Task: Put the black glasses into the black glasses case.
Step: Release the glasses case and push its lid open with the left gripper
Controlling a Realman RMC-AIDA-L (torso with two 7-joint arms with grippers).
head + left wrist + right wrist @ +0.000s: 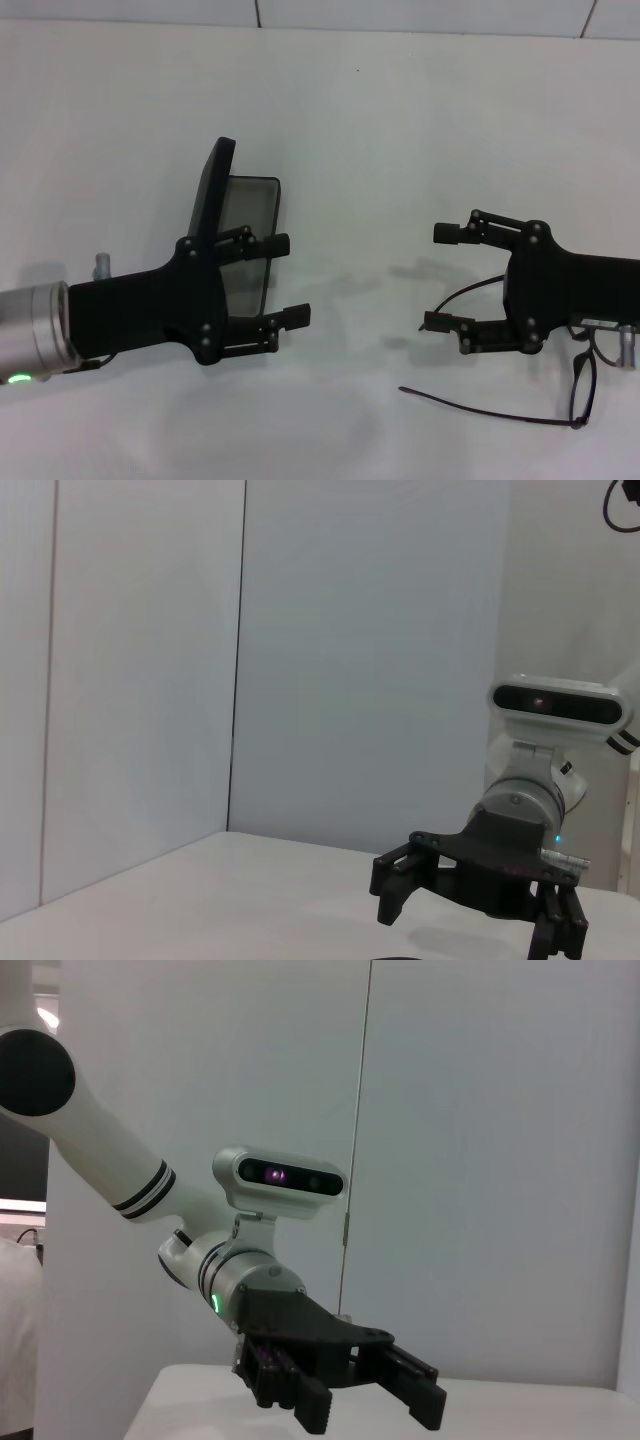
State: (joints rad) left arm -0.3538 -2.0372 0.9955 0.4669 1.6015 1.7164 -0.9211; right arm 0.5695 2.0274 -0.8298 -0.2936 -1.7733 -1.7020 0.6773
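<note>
No readable text

A small label on the right gripper (456, 277) carries print, but none of it is legible.

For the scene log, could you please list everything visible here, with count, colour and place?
black glasses case: one, black with grey lining, open, lid raised, on the table's left, partly behind the left gripper.
black glasses: one pair, black thin frame, unfolded, on the table at the right, partly under the right gripper.
table: one, white, across the head view.
wall: pale grey panels, behind the table.
left gripper: one, black, open, over the case.
right gripper: one, black, open, above the glasses.
</note>
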